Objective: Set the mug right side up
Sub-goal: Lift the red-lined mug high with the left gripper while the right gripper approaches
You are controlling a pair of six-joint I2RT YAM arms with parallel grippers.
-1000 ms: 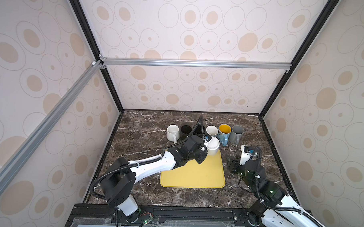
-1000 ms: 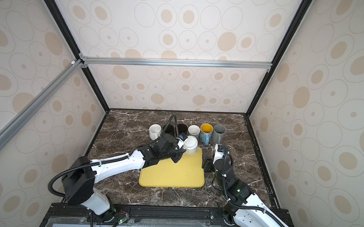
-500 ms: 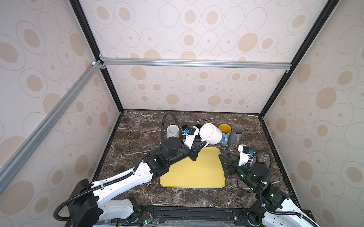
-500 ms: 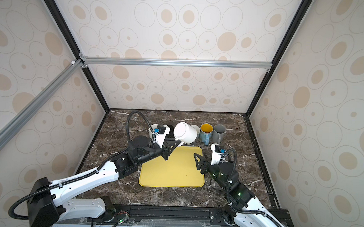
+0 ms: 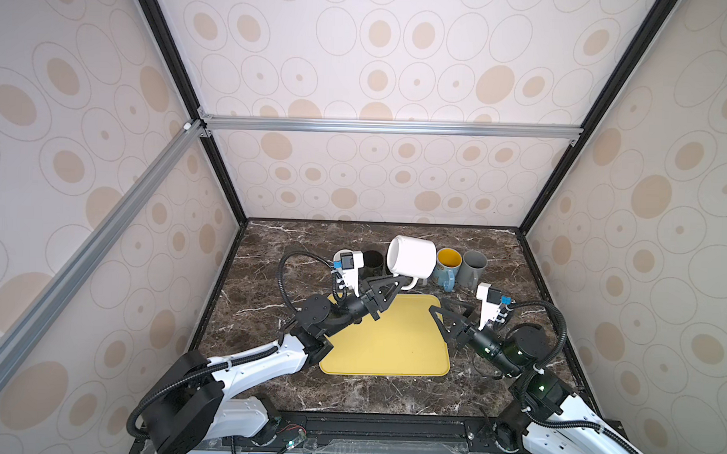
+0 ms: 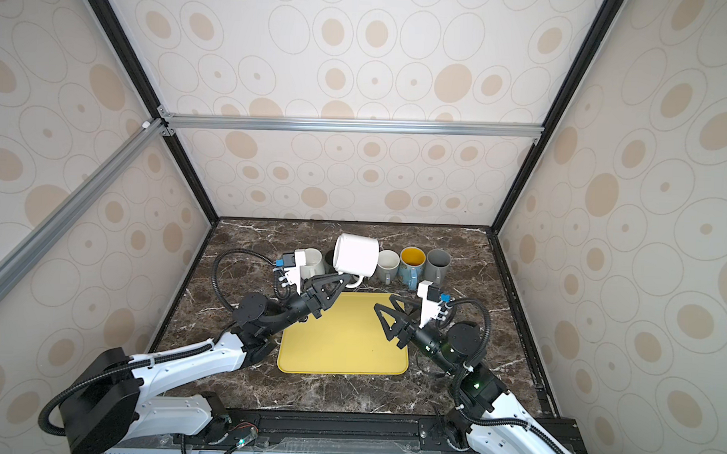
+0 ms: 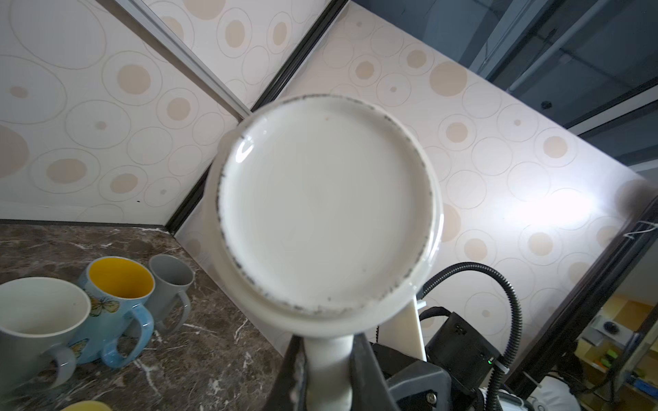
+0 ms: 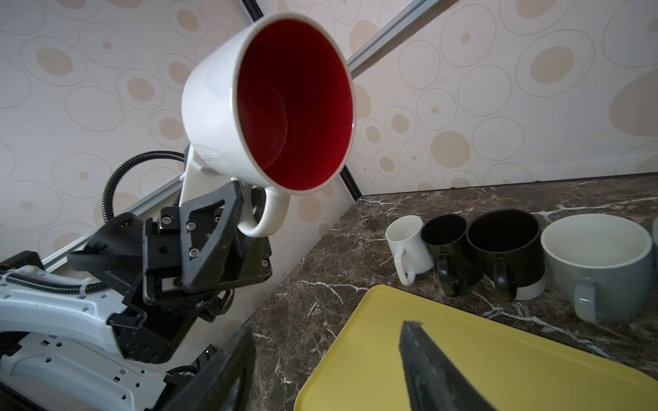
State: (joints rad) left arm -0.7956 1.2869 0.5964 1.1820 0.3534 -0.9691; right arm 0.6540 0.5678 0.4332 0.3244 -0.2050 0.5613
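In both top views you have the mug (image 5: 410,258) (image 6: 356,255) up in the air, clear of the worktop (image 5: 269,249). It lies on its side, base to the left and mouth to the right, with the handle (image 5: 412,285) underneath. Your left jaws are clenched on that handle. A row of other cups stands upright along the back of the worktop, among them a blue cup (image 5: 447,269) with a yellow inside and a grey cup (image 5: 472,268). The yellow tray (image 5: 384,345) lies flat in the middle. Your right jaws are released, spread apart with nothing between them, near the tray's far right corner and apart from the mug.

In the left wrist view the mug's white base (image 7: 325,203) faces you and fills the middle. The handle runs down between the two jaws, which press on it from both sides.

In the right wrist view you look into the mug's red inside. The handle sits at its lowest side, gripped by the left jaws. The right jaws' two tips stand wide apart above the tray and hold nothing. Beyond the tray a small white cup (image 8: 406,245), two black cups (image 8: 505,245) and a wide grey cup (image 8: 598,263) stand side by side.
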